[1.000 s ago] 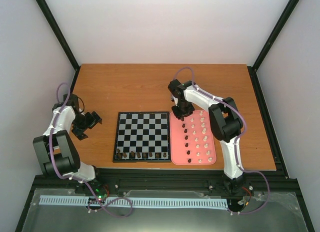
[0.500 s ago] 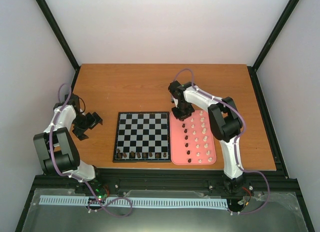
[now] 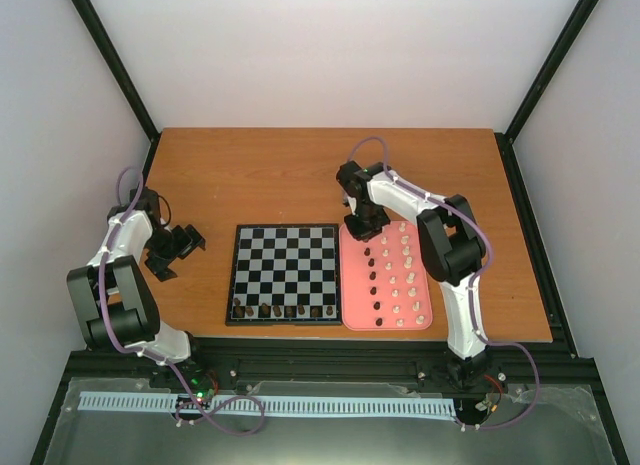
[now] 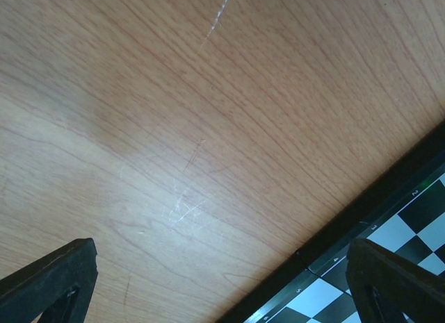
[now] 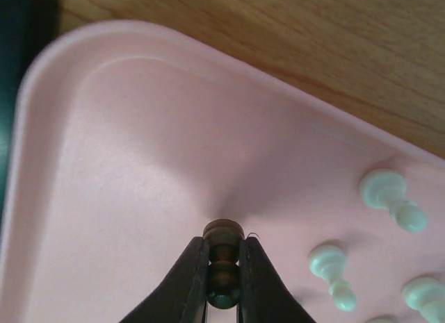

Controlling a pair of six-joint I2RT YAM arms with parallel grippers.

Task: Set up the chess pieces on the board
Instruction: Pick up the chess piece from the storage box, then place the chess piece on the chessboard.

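Right claw: clamped on dark piece, over pink tray, right of board.
Left claw: jaws apart, above desk, left of board.

Inside the right pincer, a glossy dark brown chess piece; beneath it, a smooth matt pink plastic tray; beyond, a grained wooden table.

Most of the view is taken up by the wooden desk, whose grain is seen running diagonally. Faint pale scratches are marked near the middle, and a thin light streak is seen at the top edge. The black fingers of the left claw are shown in the lower corners, spread wide, with bare desk and part of the board's edge between them. A corner of the board is caught at lower right, partly covered by the finger on that side; small numerals are printed along its black border.
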